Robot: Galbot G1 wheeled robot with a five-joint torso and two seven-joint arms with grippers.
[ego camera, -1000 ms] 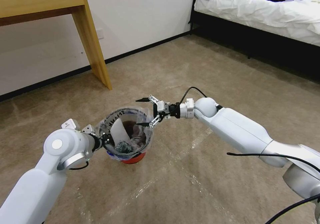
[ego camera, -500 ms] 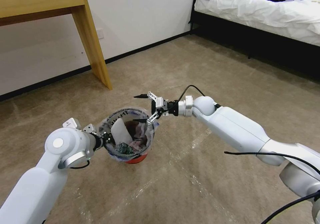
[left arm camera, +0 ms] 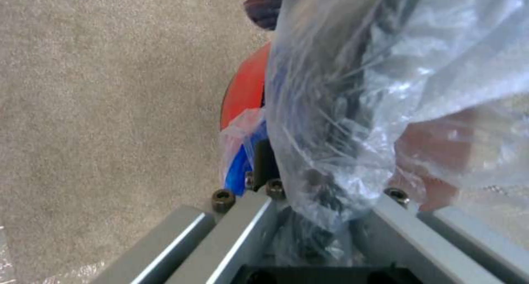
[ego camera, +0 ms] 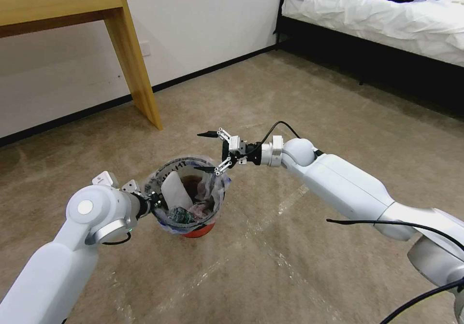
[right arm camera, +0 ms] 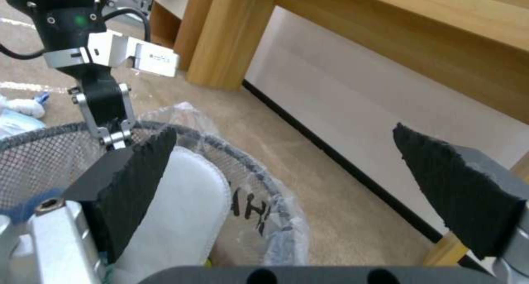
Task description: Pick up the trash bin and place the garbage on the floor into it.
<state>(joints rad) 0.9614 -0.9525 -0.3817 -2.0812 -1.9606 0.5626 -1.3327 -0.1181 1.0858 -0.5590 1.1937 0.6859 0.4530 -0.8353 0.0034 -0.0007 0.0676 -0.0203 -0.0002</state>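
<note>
Bright, even indoor light — soft shadows, tape glare on carpet [ego camera: 270,246], blurry wrist close-ups.

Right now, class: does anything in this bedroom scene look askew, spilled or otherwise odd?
Yes. The small red plastic trash bin hangs tilted above the beige carpet floor, pinched at its rim by the left gripper. A flat white slipper stands on end inside it. The right gripper is open beside the rim.
</note>
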